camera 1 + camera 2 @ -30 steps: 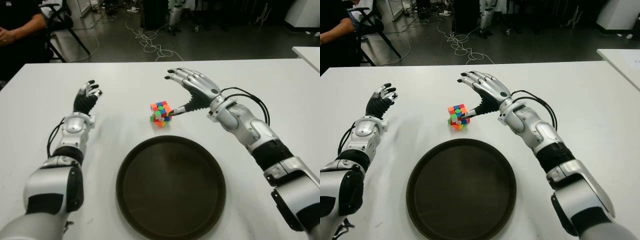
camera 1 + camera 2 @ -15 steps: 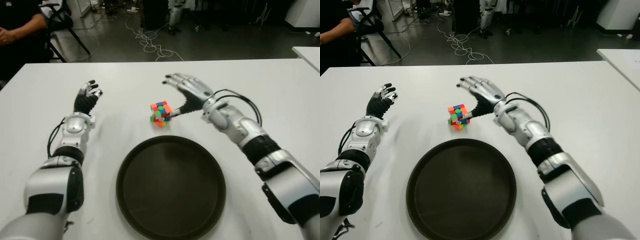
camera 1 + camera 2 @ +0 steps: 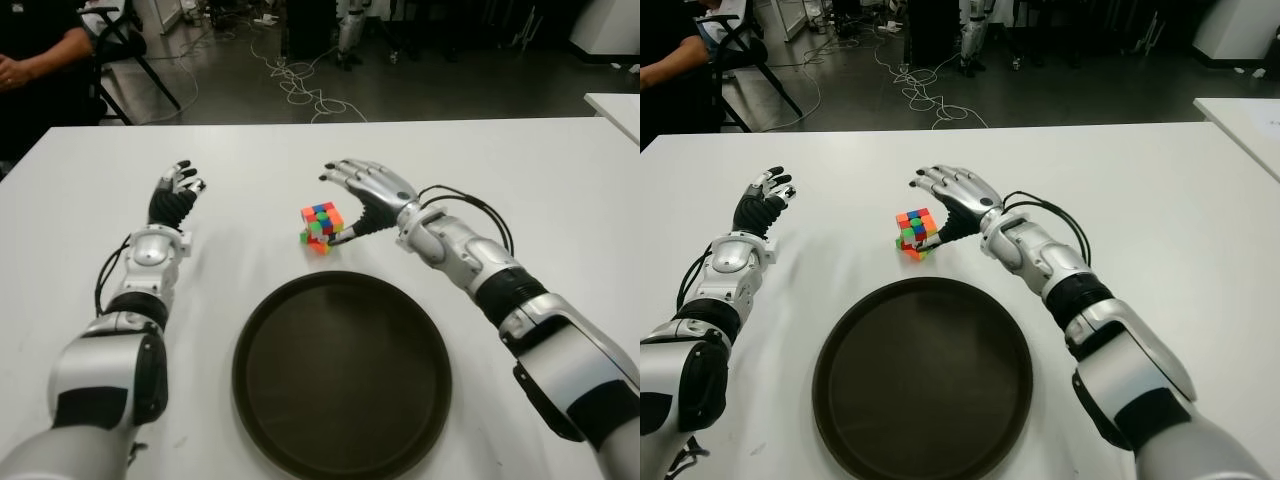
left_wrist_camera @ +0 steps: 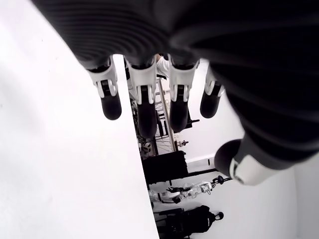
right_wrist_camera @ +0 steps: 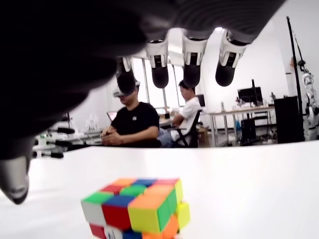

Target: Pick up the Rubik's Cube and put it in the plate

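Note:
The Rubik's Cube (image 3: 320,226) sits on the white table (image 3: 250,160), just beyond the far rim of the dark round plate (image 3: 342,380), which holds nothing. My right hand (image 3: 345,205) is open over the cube's right side. Its fingers (image 3: 350,175) are spread above and behind the cube, and the thumb tip (image 3: 338,236) is at the cube's lower right edge. In the right wrist view the cube (image 5: 137,206) lies under the straightened fingers (image 5: 192,69), not enclosed. My left hand (image 3: 175,192) shows idle at the table's left, fingers extended, far from the cube.
A seated person (image 3: 30,60) and a chair are beyond the table's far left corner. Cables (image 3: 300,90) lie on the floor behind. Another white table's edge (image 3: 615,105) shows at the far right. The right wrist view shows two people (image 5: 132,124) seated in the background.
My right hand has come lower and slightly left, so its fingers are closer over the cube. The cube, the plate and the left hand stay where they were.

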### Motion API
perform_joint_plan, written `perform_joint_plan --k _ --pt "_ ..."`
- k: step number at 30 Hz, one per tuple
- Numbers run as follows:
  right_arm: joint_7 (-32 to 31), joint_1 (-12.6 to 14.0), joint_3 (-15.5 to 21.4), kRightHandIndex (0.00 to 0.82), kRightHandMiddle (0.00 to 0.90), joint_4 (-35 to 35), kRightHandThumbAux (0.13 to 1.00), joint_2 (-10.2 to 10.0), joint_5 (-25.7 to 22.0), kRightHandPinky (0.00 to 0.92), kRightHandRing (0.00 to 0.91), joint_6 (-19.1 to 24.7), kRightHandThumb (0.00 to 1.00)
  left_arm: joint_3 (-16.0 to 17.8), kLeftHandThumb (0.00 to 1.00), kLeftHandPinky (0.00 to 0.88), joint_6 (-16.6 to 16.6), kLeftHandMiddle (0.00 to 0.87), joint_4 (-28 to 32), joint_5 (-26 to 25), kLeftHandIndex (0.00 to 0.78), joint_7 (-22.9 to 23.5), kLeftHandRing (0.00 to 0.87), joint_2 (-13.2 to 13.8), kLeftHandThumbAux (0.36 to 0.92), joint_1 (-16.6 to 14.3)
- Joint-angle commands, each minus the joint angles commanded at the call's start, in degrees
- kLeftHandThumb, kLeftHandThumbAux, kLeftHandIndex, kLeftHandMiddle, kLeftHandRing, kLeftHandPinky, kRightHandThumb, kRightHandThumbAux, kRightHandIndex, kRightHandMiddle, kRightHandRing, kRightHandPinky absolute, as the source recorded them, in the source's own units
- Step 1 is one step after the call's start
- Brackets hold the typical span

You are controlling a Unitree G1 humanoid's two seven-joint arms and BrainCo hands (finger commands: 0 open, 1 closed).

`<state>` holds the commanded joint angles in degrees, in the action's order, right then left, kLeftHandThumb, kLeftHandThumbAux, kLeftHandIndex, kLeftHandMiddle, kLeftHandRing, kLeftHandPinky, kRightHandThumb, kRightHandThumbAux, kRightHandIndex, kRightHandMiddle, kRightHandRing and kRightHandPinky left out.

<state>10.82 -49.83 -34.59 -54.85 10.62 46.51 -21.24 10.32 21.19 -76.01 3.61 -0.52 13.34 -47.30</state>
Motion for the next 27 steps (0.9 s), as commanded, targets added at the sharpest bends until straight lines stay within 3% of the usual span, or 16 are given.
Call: perform_joint_plan --k 16,27 --pt "2.7 -0.2 -3.3 0.0 0.0 -4.5 0.505 -3.0 1.4 0.009 0.0 0.1 0.0 -0.6 0.128 0.101 0.3 0.147 0.0 0.4 0.084 -0.8 0.125 -0.1 0.567 0.1" --pt "3.0 -0.8 -4.5 0.0 0.0 -6.0 0.505 -3.6 1.7 0.007 0.0 0.0 0.0 -0.7 0.137 0.099 0.1 0.156 0.0 0.3 0.09 -1.3 0.133 -0.1 0.572 0.0"
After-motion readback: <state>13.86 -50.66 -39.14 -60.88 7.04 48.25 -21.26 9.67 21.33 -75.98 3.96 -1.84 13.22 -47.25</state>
